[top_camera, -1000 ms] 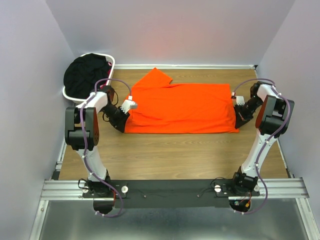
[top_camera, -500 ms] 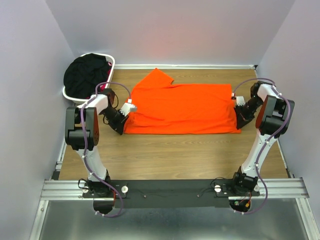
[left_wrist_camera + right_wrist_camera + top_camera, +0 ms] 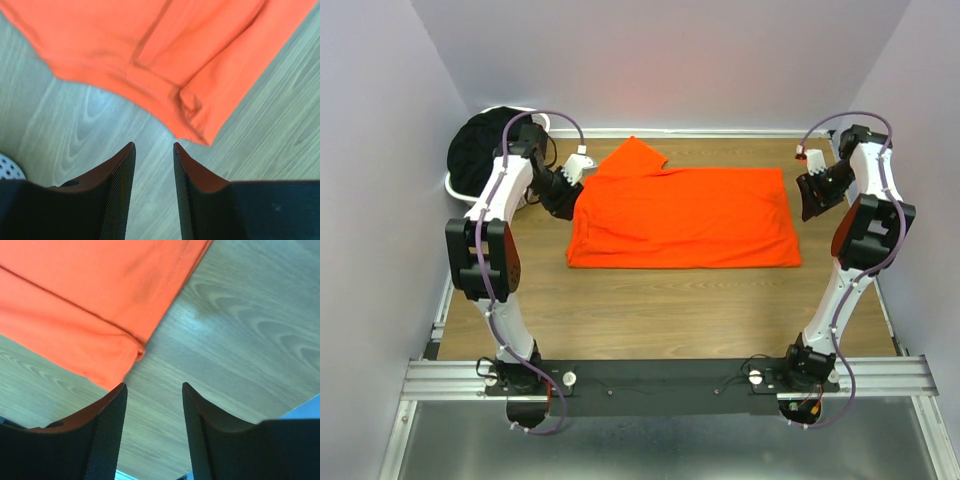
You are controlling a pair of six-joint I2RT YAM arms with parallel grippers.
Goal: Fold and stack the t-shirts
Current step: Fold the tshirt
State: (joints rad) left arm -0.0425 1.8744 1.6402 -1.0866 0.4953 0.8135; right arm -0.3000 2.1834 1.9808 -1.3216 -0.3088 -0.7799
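Left end effector [image 3: 153, 146] spread | right end effector [image 3: 154, 386] spread | orange t-shirt [image 3: 685, 215] flat on table [image 3: 650, 300]

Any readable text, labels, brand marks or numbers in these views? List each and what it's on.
No text can be read in any view.
The orange t-shirt is plain, with no print or tag showing.
The black cloth and the laundry basket show no lettering.
If the left arm or right arm carries any marking, it is too small to read.
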